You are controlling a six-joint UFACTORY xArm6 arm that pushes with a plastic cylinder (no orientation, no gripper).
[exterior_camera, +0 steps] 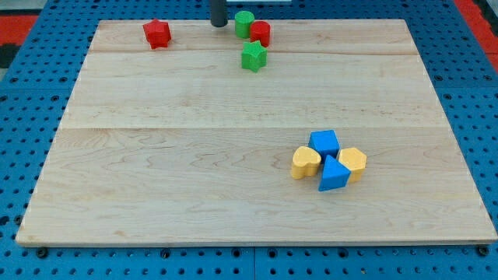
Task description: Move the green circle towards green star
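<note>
The green circle stands near the view's top edge of the wooden board, touching a red cylinder on its right. The green star lies just below them, a small gap away. My tip is a dark rod end just left of the green circle, close to it, at the board's top edge.
A red star-like block lies at the top left. A cluster at the lower right holds a blue block, a blue triangle-like block, a yellow heart-like block and a yellow block. Blue pegboard surrounds the board.
</note>
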